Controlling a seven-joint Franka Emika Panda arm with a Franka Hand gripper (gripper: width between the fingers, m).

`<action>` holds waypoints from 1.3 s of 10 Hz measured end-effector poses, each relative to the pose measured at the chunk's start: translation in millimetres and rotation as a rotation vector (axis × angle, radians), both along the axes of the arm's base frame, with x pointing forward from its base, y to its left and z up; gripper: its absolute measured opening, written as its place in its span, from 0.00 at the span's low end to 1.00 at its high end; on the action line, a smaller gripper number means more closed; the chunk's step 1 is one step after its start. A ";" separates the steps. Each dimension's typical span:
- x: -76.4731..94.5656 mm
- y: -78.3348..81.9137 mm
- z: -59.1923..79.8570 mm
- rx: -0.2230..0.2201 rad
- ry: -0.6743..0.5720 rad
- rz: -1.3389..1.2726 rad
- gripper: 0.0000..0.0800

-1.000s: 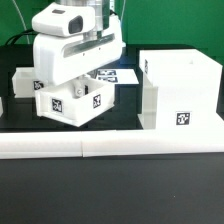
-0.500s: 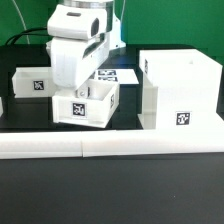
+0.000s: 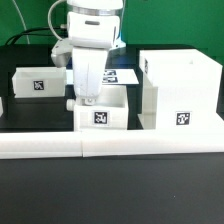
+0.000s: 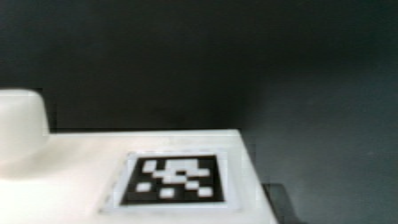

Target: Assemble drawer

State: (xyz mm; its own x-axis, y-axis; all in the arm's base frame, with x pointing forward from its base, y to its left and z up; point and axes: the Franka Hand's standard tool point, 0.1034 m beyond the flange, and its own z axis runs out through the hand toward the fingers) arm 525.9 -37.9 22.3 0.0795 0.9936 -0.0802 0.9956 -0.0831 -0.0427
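a: where's everything sitting?
b: the drawer shell (image 3: pixel 180 90) is by the border bars (image 3: pixel 60 146), toward the bench edge at the exterior view's right. the middle tray (image 3: pixel 104 115) stands just beside it along the same bars. the second tray (image 3: pixel 38 82) is near the far edge, exterior view's left.
a: the gripper?
b: the gripper (image 3: pixel 88 98) reaches down at the middle tray. i can't tell whether it's pinching or spread.

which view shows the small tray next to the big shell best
The exterior view: it shows the small tray nearly whole with its front tag, beside the shell, the gripper covering one corner. The wrist view shows only a blurred white tagged surface, probably that tray.
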 end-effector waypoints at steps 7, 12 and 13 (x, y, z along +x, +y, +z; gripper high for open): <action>0.4 4.2 -3.0 0.004 -0.041 -0.007 0.05; 1.5 9.2 -4.2 0.008 -0.063 -0.040 0.05; 1.7 10.1 -4.2 0.008 -0.059 -0.039 0.05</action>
